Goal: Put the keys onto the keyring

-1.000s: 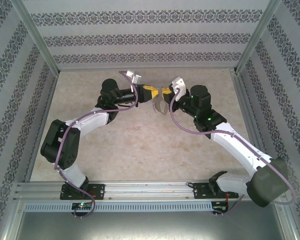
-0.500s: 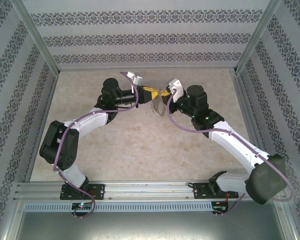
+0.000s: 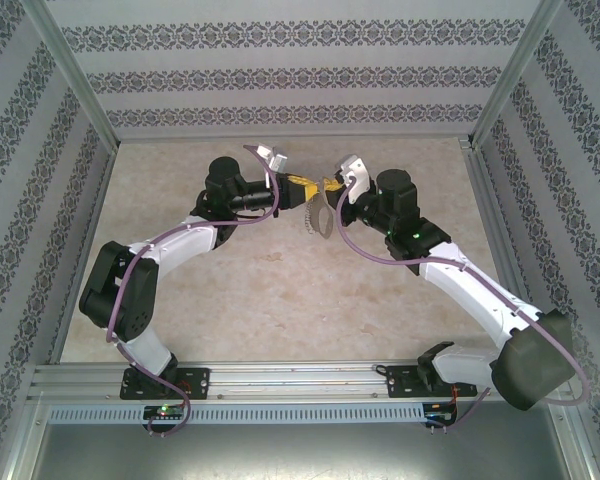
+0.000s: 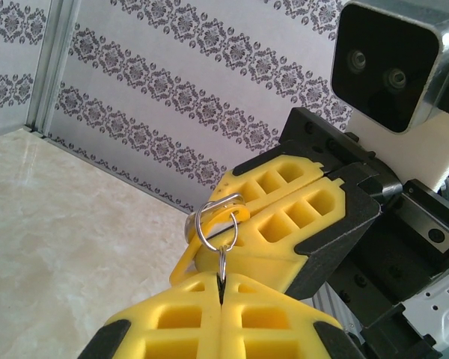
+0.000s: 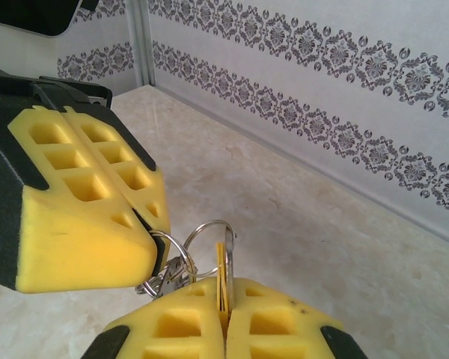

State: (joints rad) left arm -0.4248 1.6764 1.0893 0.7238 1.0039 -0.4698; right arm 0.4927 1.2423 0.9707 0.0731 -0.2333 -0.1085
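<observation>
Above the table (image 3: 280, 290), the left gripper's (image 4: 221, 283) jaws are pinching the keyring (image 3: 320, 220); the right gripper's (image 5: 224, 290) jaws are pinching the key (image 5: 221, 263).

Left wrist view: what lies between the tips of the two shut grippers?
A small silvery ring bridges the short gap between the left gripper and the right gripper; the left wrist view shows it.
</observation>
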